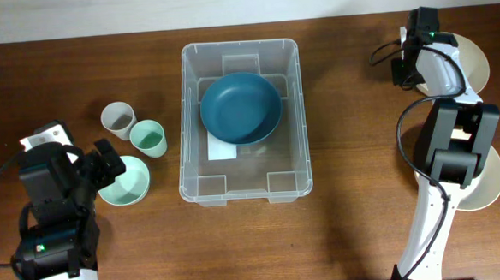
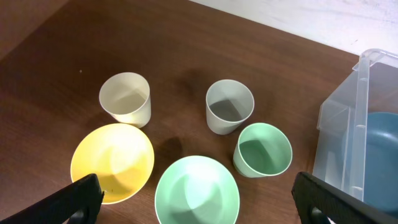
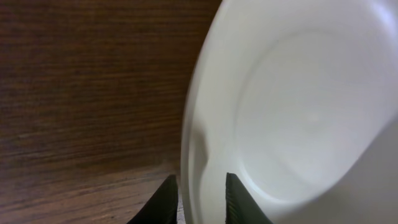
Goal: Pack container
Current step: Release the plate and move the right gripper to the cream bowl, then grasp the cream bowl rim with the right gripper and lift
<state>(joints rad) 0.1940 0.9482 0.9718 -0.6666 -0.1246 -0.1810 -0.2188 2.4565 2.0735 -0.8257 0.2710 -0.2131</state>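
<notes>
While the right pincer (image 3: 202,200) clasps a plate (image 3: 298,112), a bowl (image 1: 241,108) occupies the container (image 1: 184,118).

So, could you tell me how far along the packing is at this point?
Done: one dark blue bowl sits in the container. In hand: the right gripper pinches a white plate by its rim. Left: mint bowl, yellow bowl, cream cup, grey cup, green cup and another plate lie outside; the left gripper hangs open.

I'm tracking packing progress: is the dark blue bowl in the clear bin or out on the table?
In. The bowl sits inside the bin's walls, partly covering the white label on its base.
</notes>
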